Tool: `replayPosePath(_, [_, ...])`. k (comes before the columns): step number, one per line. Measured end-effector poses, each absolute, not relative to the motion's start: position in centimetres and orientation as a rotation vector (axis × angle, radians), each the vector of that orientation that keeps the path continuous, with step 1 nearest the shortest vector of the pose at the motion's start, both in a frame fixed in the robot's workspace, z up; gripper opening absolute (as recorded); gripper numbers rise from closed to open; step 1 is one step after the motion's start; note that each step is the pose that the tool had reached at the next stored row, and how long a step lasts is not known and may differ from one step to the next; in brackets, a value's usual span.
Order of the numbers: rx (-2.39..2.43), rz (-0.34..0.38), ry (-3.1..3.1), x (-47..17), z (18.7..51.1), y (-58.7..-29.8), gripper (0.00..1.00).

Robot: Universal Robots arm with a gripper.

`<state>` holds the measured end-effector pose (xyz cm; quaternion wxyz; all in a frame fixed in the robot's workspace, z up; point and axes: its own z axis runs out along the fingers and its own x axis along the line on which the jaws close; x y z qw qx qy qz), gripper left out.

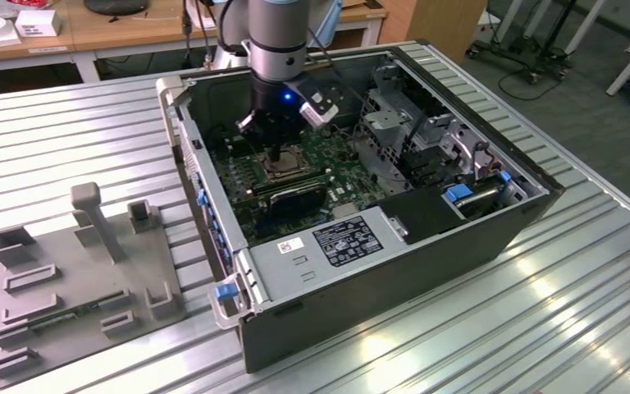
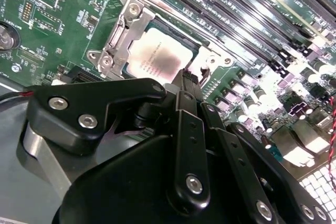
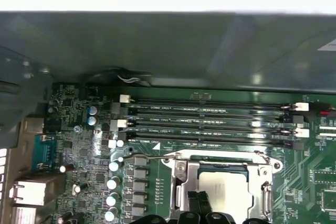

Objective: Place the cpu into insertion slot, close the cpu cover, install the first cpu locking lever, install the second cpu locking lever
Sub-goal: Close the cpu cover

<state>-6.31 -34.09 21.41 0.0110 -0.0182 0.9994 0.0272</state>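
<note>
The cpu [image 2: 157, 59] [image 3: 226, 192] lies flat in the insertion slot [image 1: 282, 167] on the green board inside the open computer case. The silvery cpu cover [image 2: 123, 30] [image 3: 181, 182] is down around it, and the chip's tan top shows through the window. A thin wire locking lever [image 3: 152, 157] runs along one side of the socket. My gripper [image 1: 280, 156] [image 2: 186, 77] [image 3: 197, 203] hangs straight over the socket, shut with nothing in it, its tip at the cover's edge beside the chip.
Long black memory slots [image 3: 210, 121] [image 2: 236, 19] run beside the socket. The case's walls [image 1: 200, 189], drive bays [image 1: 425, 139] and power supply [image 1: 343, 238] close in around the arm. A grey fixture plate [image 1: 75, 279] stands on the table at the exterior view's left.
</note>
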Motion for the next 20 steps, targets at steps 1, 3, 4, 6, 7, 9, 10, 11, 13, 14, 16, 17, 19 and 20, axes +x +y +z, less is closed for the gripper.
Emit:
replayPosePath(1, [-0.057,0.085,3.118,-6.41,21.41,-34.09,0.11])
replayPosePath(3, [-0.057,0.085,3.117,-6.61,21.41,-34.09,0.11])
replayPosePath(4, [-0.057,0.085,3.117,-6.66,21.41,-34.08,0.11])
replayPosePath(6, [-0.057,0.085,3.117,-6.67,21.41,-34.08,0.11])
replayPosePath(7, [-0.057,0.085,3.117,-6.67,21.41,-34.08,0.11])
replayPosePath(9, [-0.057,0.085,3.117,-6.7,21.41,-34.11,0.11])
replayPosePath(10, [-0.057,0.085,3.117,-6.71,21.41,-34.18,0.11])
replayPosePath(11, [-0.057,0.085,3.117,-6.72,21.41,-34.27,0.11])
replayPosePath(13, [-0.057,0.084,3.117,-6.74,21.41,-34.43,0.11])
replayPosePath(14, [-0.057,0.085,3.117,-6.74,21.41,-34.52,0.11])
replayPosePath(16, [-0.057,0.085,3.116,-6.74,21.36,-34.58,0.11])
replayPosePath(17, [-0.057,0.085,3.116,-6.74,21.29,-34.58,0.11])
replayPosePath(19, [-0.057,0.085,3.117,-6.75,21.13,-34.59,0.11])
replayPosePath(20, [-0.057,0.085,3.117,-6.76,21.05,-34.58,0.11])
